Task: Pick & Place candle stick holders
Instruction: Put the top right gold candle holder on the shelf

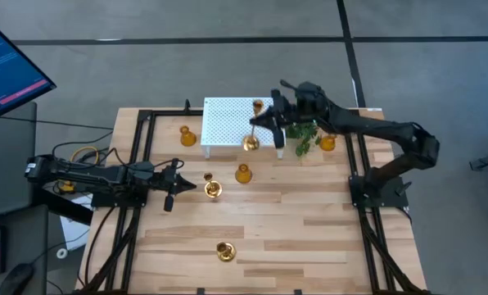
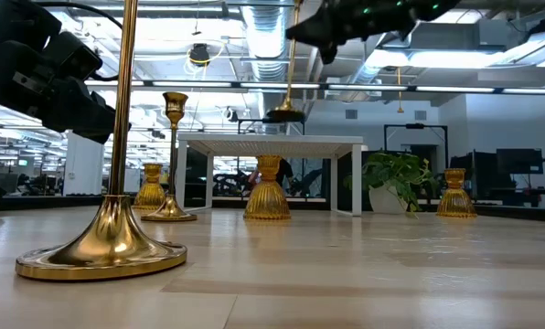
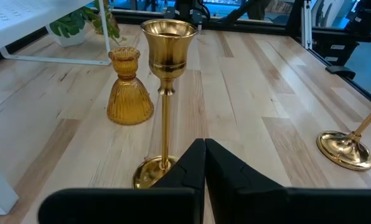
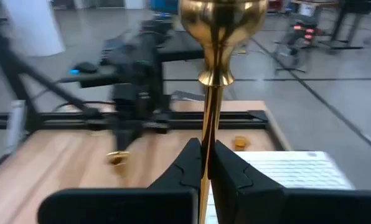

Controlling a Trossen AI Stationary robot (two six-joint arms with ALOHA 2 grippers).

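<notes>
The right gripper (image 4: 205, 163) has its jaws pinching a tall candle holder (image 4: 218, 56), upright above the white stand (image 1: 232, 123). The left gripper (image 3: 204, 163), jaws pressed together, waits beside another tall holder (image 3: 165, 74).

The right arm reaches in from three o'clock toward twelve, elbow bent near the table's right edge, its wrist high above the table. The right gripper (image 4: 205, 163) is clamped on a thin stem (image 4: 209, 118), fingers pinching from both sides. The left arm lies low at nine o'clock, stretched toward the middle, and the left gripper (image 3: 205, 163) has its fingers pressed together, holding nothing.
</notes>
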